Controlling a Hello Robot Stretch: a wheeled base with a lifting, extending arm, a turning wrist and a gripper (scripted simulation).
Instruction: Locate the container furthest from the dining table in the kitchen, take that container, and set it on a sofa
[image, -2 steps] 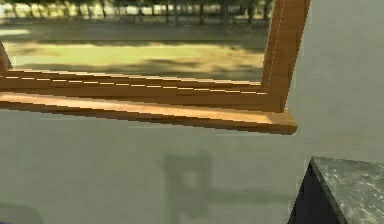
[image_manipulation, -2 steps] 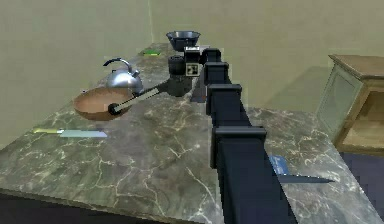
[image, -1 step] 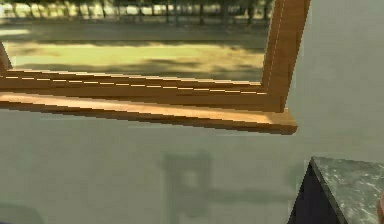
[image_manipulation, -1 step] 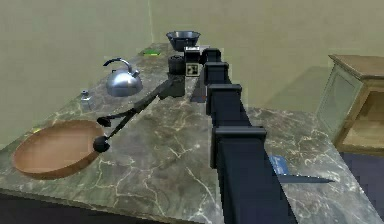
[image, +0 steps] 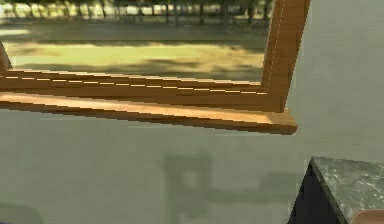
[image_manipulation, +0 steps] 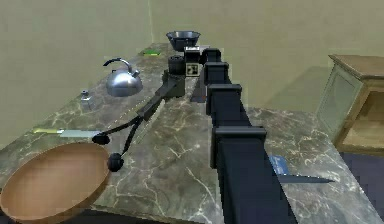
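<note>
Starting at the jaws: their spacing cannot be told, nor whether anything is held. The gripper lies low over the marble countertop, left of centre in the arm side view, its far end just beside the rim of a brown dish at lower left. The arm runs from the bottom edge up toward upper centre. A long knife lies above the dish, near the left edge. A metal kettle stands at upper left. A dark bowl sits at top centre, at the counter's far end, well apart from the gripper. A second knife lies at lower right. A wooden cabinet stands at the right edge.

Forward view: a wooden window frame over its sill, with a counter corner at lower right.
</note>
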